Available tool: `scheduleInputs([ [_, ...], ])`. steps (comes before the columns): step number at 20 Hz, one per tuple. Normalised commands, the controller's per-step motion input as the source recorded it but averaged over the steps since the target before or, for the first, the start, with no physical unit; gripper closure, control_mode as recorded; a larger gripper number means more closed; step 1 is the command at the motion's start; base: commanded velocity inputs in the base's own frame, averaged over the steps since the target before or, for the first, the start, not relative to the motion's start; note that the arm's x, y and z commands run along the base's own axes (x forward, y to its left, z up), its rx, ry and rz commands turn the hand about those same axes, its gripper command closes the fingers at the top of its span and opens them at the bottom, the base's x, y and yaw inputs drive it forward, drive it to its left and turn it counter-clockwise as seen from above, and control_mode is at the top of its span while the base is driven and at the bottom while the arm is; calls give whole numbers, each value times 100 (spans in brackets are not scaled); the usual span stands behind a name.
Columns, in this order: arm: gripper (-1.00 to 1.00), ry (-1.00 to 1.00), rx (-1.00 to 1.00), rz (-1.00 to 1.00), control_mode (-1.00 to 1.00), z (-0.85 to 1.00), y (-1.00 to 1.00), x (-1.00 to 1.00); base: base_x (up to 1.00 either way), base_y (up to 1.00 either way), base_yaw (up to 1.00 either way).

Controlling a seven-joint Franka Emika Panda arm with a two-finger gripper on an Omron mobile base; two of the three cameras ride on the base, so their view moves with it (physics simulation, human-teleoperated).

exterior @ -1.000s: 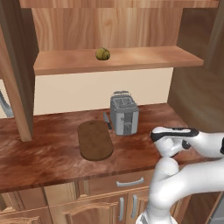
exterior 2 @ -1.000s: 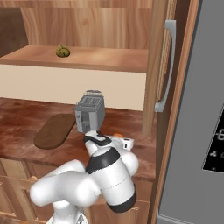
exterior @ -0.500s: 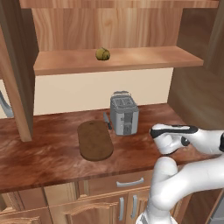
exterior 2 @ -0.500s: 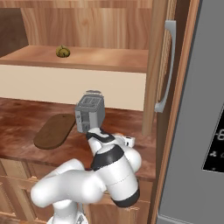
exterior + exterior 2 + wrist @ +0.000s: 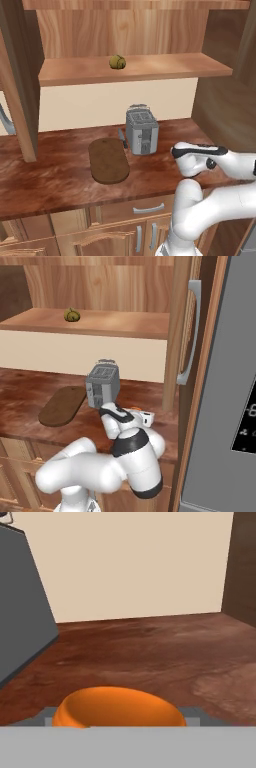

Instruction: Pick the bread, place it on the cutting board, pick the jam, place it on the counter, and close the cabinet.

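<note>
A simulated wooden kitchen is shown, with a glossy reddish-brown counter in front. Nearest, the gripper is held low over the counter beside a grey toaster, and the orange jam is seen between its fingers, apparently pinched, not yet set down. Further left, the dark oval cutting board lies bare. Furthest back, the bread is seen on the open cabinet's shelf. Bread placement, jam release and cabinet closing are judged outstanding.
</note>
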Motion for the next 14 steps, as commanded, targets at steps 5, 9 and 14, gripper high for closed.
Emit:
scheduleInputs([
  [5, 100, -8, -3, 0, -100, -42, 0, -4, 0, 0, 0],
  [9, 100, 0, 0, 0, -100, -19, 0, -5, 0, 0, 0],
  [14, 100, 0, 0, 0, -100, -19, 6, 0, 0, 0, 0],
])
